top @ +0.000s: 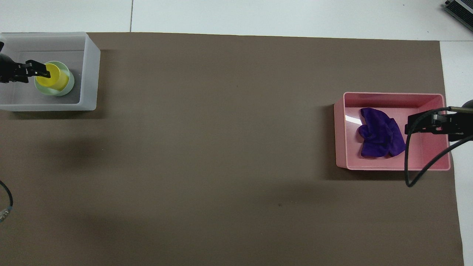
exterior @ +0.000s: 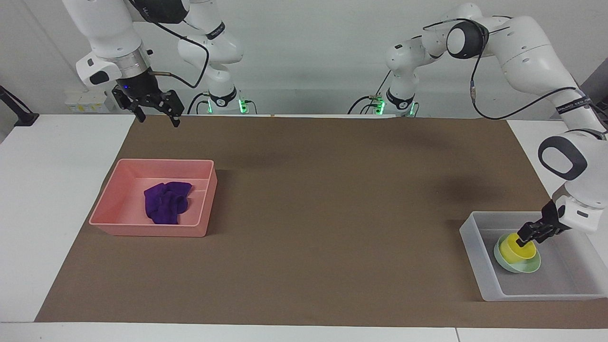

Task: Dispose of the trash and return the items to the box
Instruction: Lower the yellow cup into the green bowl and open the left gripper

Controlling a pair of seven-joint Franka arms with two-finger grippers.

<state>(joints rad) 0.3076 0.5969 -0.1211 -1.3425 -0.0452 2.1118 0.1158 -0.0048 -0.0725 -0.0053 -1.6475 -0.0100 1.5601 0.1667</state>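
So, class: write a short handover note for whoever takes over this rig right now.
Left gripper: at the rim of the yellow cup; grip unclear.
Right gripper: jaws open, empty, waiting in the air near the pink bin.
Done: purple cloth lies in the pink bin; the cup stands in the green bowl inside the translucent box.
Left: lift the left gripper clear.

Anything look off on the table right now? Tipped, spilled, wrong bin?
Nothing stands out. The yellow cup sits upright inside the mint bowl in the translucent box, with the left tool at its rim. The purple cloth lies crumpled in the pink bin. The right tool waits, open, above the table.
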